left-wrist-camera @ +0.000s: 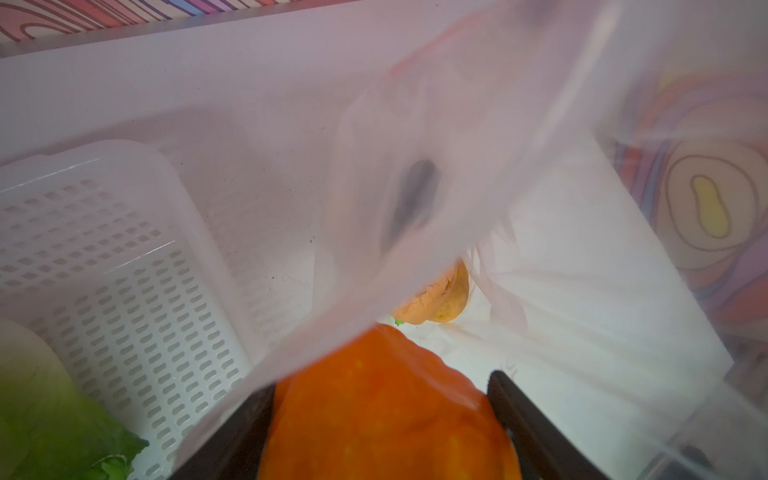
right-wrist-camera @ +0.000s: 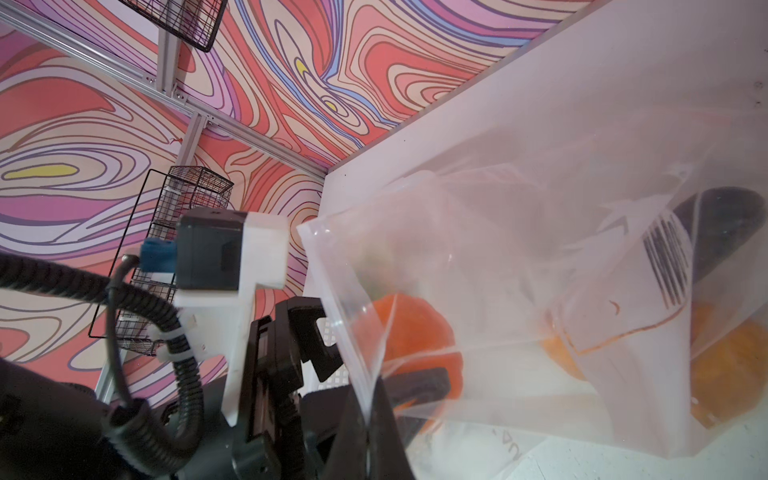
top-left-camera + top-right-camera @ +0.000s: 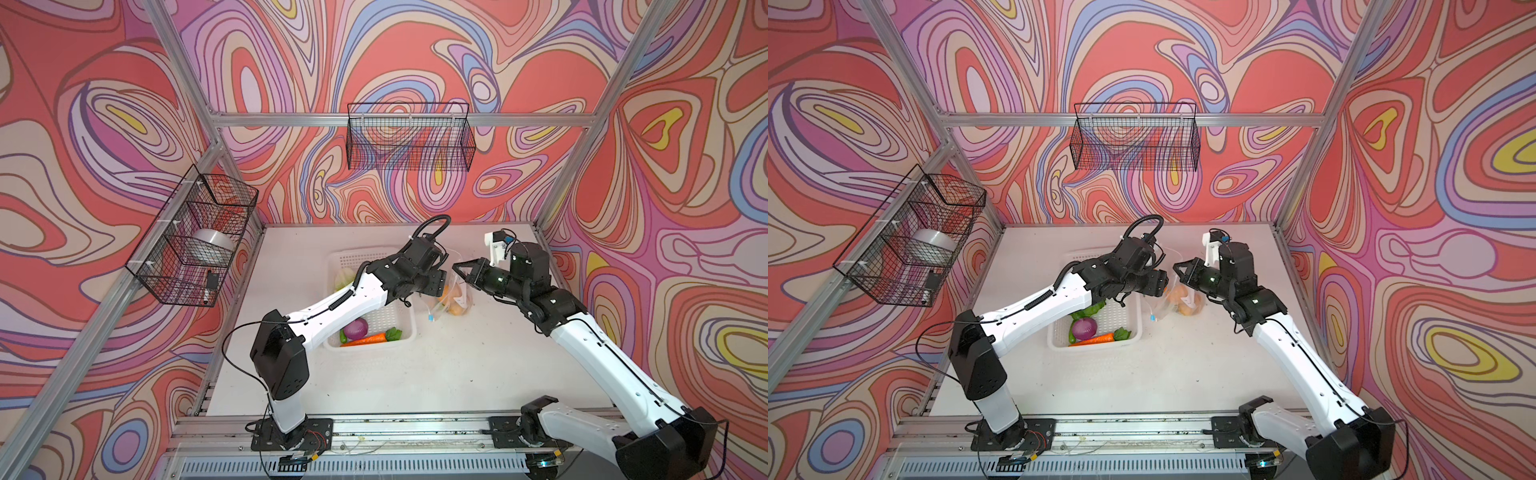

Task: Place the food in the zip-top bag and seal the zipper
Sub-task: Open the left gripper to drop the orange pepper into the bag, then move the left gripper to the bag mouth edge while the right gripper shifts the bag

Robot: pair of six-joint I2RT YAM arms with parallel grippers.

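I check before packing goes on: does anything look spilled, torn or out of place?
Nothing stands out. The right gripper pinches the zip-top bag at its edge, the left gripper holds the small orange pumpkin in its mouth, and the onion, carrot and lettuce lie inside the white basket.

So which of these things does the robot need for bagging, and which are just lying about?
Needed: zip-top bag; pumpkin at its mouth; potato, cucumber inside; onion, carrot, lettuce in the white basket.
Lying about: back wire basket; side wire basket with a silvery roll.
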